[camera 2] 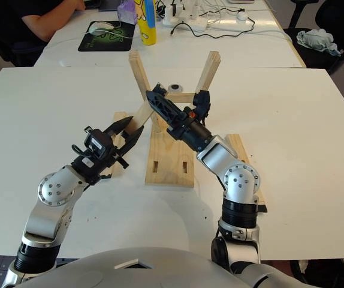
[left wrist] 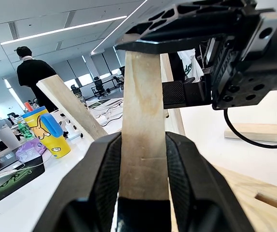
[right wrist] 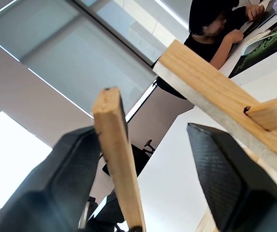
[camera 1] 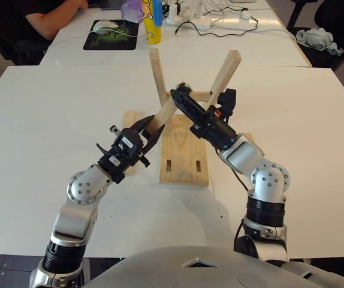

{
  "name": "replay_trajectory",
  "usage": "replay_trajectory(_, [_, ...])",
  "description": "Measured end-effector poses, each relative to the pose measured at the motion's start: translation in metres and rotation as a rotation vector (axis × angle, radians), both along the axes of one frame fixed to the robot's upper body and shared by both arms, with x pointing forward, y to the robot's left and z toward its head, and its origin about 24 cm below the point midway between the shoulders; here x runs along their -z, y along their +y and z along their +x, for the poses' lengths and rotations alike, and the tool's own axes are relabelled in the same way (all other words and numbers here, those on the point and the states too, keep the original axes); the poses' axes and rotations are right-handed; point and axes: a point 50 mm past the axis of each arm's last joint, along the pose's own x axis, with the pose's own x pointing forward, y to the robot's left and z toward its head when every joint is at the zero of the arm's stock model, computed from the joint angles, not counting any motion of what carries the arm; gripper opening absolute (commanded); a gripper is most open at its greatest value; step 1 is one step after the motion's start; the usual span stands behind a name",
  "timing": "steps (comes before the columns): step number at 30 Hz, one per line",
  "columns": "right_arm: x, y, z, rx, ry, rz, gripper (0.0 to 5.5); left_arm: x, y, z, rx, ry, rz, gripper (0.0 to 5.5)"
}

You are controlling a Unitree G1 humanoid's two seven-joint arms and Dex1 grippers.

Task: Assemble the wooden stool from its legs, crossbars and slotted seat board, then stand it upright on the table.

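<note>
Wooden stool legs, two pale slats spread in a V and joined by a short wooden crossbar, stand tilted at mid-table, on the far end of the flat slotted pale wood seat board lying on the white table. The left gripper is clenched on the near lower end of a separate third leg. The right gripper sits at the free upper end of that third leg, its fingers spread around it and not clamped.

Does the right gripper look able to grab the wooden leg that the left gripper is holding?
Probably yes. The right gripper has its fingers open on either side of the leg at its upper end, above where the left gripper clamps it, and nothing lies between them and the wood.
</note>
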Motion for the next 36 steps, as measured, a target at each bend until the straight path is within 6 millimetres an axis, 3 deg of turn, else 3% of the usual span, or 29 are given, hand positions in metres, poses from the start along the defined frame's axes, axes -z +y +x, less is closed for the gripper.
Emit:
replay_trajectory(16, [-0.005,-0.001,0.000,-0.016,0.002,0.037,0.54,0.004,-0.001,0.000,-0.028,0.006,0.002,1.32])
replay_trajectory(23, [-0.004,-0.002,0.000,-0.009,0.007,0.019,0.49,0.006,-0.002,0.000,-0.025,0.013,-0.010,1.32])
replay_trajectory(26, [-0.003,-0.001,0.001,-0.003,0.007,0.001,0.44,0.008,-0.002,0.000,-0.025,0.033,-0.029,1.98])
replay_trajectory(29, [0.003,0.000,0.002,0.033,0.016,-0.077,0.44,0.006,-0.001,0.000,-0.017,0.052,-0.086,2.17])
replay_trajectory(36, [0.052,-0.014,-0.004,0.151,0.115,-0.374,0.44,-0.039,0.004,0.005,0.019,-0.047,-0.337,2.17])
